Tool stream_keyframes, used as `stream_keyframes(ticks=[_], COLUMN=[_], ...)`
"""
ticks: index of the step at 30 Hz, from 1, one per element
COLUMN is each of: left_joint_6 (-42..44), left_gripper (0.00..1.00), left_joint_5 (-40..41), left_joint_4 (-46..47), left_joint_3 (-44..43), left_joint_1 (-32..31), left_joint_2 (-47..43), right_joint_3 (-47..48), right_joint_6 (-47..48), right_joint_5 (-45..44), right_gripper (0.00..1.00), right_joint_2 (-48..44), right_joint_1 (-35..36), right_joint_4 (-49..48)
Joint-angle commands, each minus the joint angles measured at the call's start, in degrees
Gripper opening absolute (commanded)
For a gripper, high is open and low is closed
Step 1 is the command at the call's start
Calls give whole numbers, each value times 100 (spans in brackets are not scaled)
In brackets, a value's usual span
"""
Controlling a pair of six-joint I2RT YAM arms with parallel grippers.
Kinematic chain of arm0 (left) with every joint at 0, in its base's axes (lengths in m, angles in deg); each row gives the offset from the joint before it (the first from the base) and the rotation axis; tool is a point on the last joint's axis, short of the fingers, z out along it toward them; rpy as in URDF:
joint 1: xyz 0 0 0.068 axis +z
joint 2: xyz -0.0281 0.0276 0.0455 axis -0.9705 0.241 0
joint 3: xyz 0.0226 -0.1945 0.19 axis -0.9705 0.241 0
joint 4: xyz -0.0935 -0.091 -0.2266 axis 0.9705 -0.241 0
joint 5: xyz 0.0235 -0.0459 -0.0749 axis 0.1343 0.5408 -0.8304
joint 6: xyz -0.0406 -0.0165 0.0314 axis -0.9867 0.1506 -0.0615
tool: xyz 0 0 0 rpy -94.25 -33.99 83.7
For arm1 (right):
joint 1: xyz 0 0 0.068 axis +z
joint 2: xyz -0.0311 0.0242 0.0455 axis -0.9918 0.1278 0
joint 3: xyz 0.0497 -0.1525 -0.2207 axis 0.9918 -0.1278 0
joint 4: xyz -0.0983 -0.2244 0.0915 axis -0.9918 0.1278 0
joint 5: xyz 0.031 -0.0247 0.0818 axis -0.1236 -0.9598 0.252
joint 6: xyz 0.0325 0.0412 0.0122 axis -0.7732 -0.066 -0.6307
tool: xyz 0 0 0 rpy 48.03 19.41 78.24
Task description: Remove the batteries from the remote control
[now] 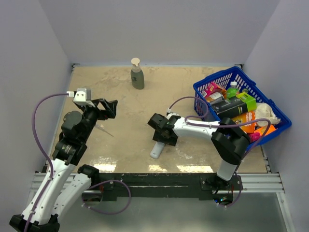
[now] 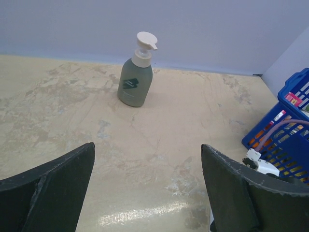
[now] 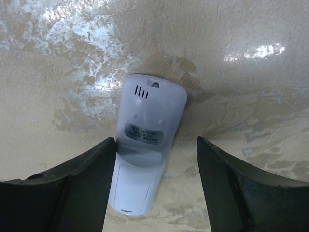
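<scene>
The remote control is a slim light grey-white bar lying back-side up on the table in front of the right arm. Its battery cover is closed, so the batteries are hidden. My right gripper is open and low over the remote's cover end. The remote lies between the fingers, right against the left finger, with a gap to the other finger. My left gripper is open wide above bare table at the left, holding nothing.
A green soap pump bottle stands at the back centre. A blue basket full of packets and bottles sits at the right. A thin grey stick lies beside the left arm.
</scene>
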Motion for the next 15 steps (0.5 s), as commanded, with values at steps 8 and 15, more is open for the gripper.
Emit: stream_keyframes(ticks=[8,15], left_joint_6=[-31,-40], left_gripper=[95,95], left_joint_5=[114,123], left_joint_4=[114,132], left_joint_3=[-35,-17], left_joint_1=[33,33], left_joint_2=[-86,-59], right_joint_3=[500,597], right_joint_6=[-78,-332], right_joint_5=[27,-210], right_gripper=[63,51], right_joint_2=[476,494], right_joint_1=[43,43], right_joint_4=[-49,56])
